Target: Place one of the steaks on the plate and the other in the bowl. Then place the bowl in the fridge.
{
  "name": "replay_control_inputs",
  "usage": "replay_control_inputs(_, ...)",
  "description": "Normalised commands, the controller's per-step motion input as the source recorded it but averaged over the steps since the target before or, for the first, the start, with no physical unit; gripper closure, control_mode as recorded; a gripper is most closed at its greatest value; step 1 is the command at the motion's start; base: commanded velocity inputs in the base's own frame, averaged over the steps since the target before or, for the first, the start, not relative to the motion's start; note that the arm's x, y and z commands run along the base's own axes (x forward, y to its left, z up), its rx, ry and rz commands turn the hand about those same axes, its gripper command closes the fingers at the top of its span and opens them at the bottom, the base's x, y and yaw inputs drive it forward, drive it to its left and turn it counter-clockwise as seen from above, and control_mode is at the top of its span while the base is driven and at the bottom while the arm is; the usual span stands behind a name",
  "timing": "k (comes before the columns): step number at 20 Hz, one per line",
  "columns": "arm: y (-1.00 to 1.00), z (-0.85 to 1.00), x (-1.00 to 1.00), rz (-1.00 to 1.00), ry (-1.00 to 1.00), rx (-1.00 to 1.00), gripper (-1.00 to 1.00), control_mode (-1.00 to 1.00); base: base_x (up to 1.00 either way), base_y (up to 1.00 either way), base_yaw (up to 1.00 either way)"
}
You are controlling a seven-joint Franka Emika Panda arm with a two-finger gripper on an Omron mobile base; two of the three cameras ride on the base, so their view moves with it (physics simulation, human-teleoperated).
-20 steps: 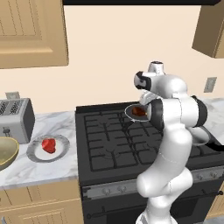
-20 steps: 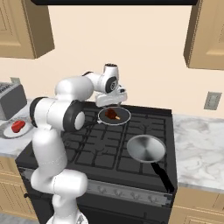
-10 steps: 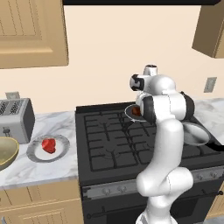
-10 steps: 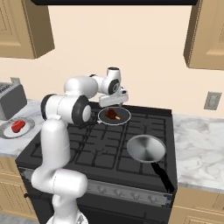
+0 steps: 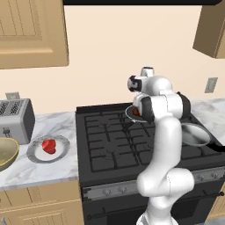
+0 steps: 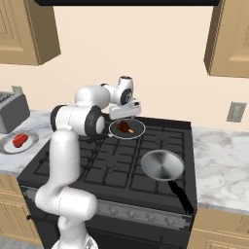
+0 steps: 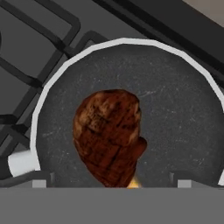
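A dark reddish-brown steak [image 7: 109,135] lies in a grey frying pan [image 7: 65,72] on the stove's back burner [image 6: 127,129]. My gripper [image 7: 111,181] hangs open just above that steak, with a fingertip [image 7: 41,179] on either side of its near end and nothing held. From the right base camera the hand [image 6: 124,113] sits over the pan's back edge. The bright red steak [image 5: 48,146] rests on the silvery plate [image 5: 33,154] on the left counter. The tan-yellow bowl [image 5: 6,151] stands at the far left edge. The fridge is out of view.
A second grey pan [image 6: 162,164] with a black handle [image 6: 181,197] sits on the front right burner. A toaster [image 5: 15,118] stands behind the plate. Wall cabinets hang above both sides of the black stove [image 5: 110,149].
The arm's elbow has swung in over the stove while the hand stayed above the back pan, dropping slightly. The jaws are still open.
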Motion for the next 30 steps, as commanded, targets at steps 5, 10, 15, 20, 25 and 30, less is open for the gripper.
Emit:
replay_control_inputs(5,0.1,-0.25,0.0,0.0,0.02,0.0,-1.0,-1.0,0.0,0.0,0.0)
replay_control_inputs(10,0.0,-0.13,0.13,0.0,0.0,0.0,-1.0,-1.0,0.0,0.0,0.0)
replay_control_inputs(15,0.0,-0.15,0.07,0.04,0.01,0.0,-1.0,-1.0,0.0,0.0,0.0)
replay_control_inputs(20,0.0,-0.19,0.01,0.04,0.03,0.01,-1.0,-1.0,0.0,0.0,0.0)
replay_control_inputs(25,0.0,-0.26,0.0,0.03,0.04,0.02,-1.0,-1.0,0.0,0.0,0.0)
replay_control_inputs(30,0.05,-0.29,0.0,0.0,0.05,0.03,-1.0,-1.0,0.0,0.0,0.0)
